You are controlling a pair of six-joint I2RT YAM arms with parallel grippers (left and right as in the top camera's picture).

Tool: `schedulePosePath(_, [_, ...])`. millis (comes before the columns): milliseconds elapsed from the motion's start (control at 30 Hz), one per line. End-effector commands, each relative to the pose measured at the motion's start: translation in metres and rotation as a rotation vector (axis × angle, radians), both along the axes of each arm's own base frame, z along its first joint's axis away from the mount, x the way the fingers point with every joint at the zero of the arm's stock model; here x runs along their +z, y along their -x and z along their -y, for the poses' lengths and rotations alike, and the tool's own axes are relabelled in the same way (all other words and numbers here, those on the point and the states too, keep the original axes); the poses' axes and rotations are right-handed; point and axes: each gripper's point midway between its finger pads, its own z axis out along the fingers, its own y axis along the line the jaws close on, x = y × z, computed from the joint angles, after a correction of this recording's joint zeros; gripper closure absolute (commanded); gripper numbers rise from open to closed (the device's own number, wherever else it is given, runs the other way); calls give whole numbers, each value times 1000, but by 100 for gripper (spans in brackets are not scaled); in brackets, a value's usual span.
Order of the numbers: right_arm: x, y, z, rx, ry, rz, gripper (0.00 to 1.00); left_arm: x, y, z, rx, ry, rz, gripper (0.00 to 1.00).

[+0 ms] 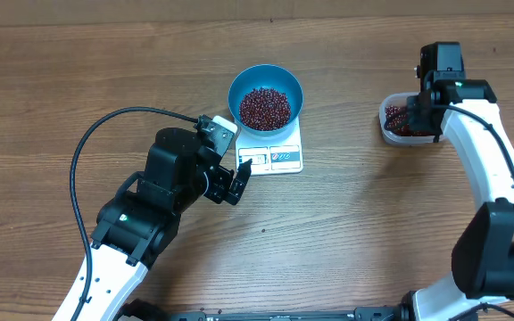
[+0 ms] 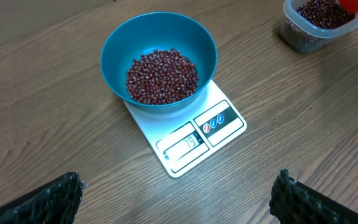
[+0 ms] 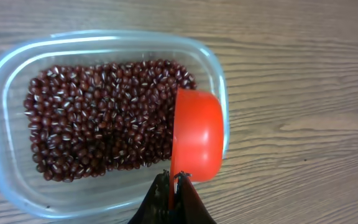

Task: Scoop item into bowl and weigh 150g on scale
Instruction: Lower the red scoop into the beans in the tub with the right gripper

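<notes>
Atop scale [image 1: 286, 160], bowl [image 1: 236, 89], display [image 2: 185, 144] facing left pincer [image 1: 239, 181]

The overhead camera looked straight down on the whole surface [image 1: 346, 223]. The left wrist camera obliquely faced the bowl [image 2: 160, 31] and scale [image 2: 149, 126], sharing the far-right tub [image 2: 297, 40] with the close, downward-looking right wrist camera.

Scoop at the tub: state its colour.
Orange-red scoop, clearest in the right wrist view.
</notes>
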Motion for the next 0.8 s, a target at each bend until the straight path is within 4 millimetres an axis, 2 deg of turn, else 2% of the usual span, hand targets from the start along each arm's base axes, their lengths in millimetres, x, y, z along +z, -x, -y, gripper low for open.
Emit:
schedulePosePath(0, [-10,-2,4,-2,19,-27,96,7,-3,2,3,17,8,0])
schedulePosePath(267, [-14,4,4,-3,16,-59,96,7,-3,2,3,17,8,0])
schedulePosePath(400, [-20,8,-9,23,-57,-83,96,7,-3,2,3,17,8,0])
schedulePosePath(567, [-23,13,-12,29,-72,-105,96,8,-2,2,3,17,9,0])
schedulePosePath(667, [-27,15,-25,96,-135,-132,96,8,-2,2,3,17,9,0])
schedulePosePath(767, [-28,16,-25,100,-140,-139,96,8,-3,2,3,17,9,0])
